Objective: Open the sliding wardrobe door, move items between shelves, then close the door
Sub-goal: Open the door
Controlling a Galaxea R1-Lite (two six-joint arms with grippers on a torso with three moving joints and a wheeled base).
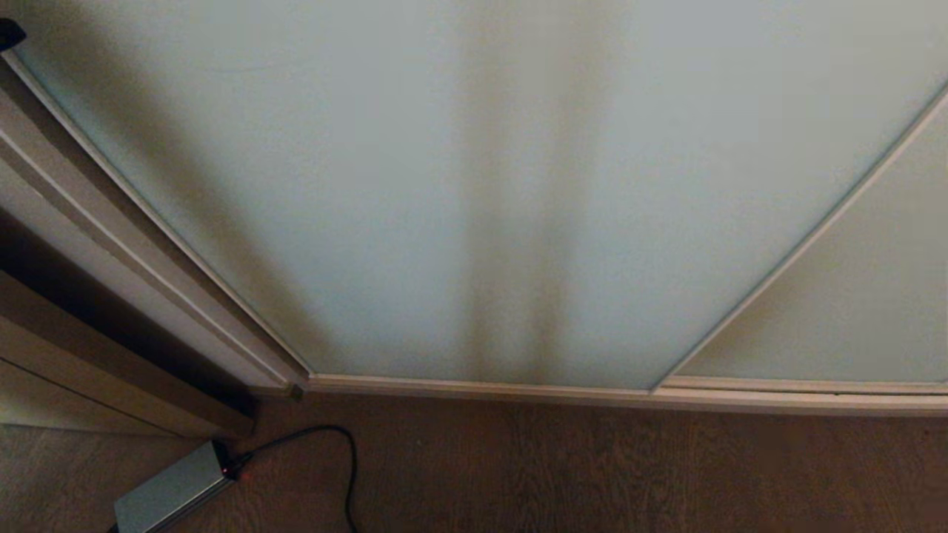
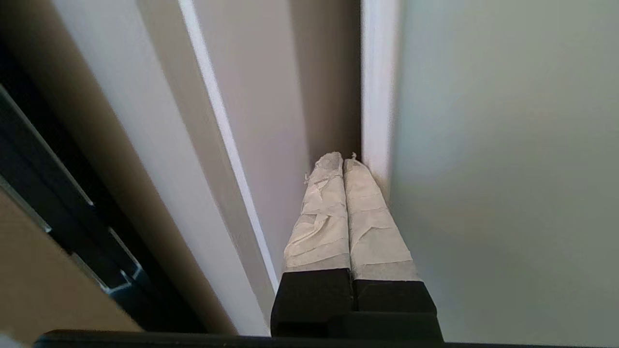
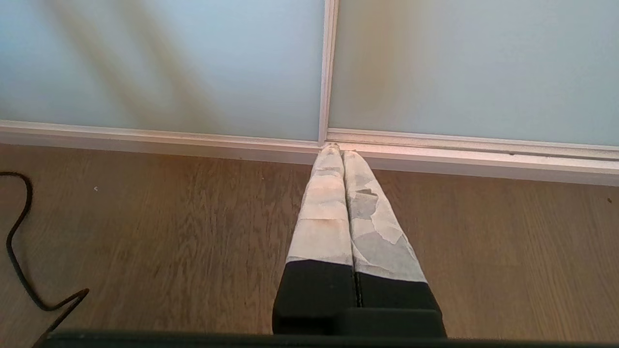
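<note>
left pincer (image 2: 343, 162): fully closed, empty | tips beside sliding wardrobe door (image 2: 508, 145) frame edge

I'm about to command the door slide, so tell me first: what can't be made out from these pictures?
- Shelves and plush toys: in no view; the frosted sliding wardrobe door hides the inside.
- Contact: in the left wrist view the shut left gripper sits by the door's off-white frame; actual touch cannot be told.
- Left arm: all but a small black bit outside the head view.
- Grey box on the floor: cut off by the head view's lower edge.
</note>
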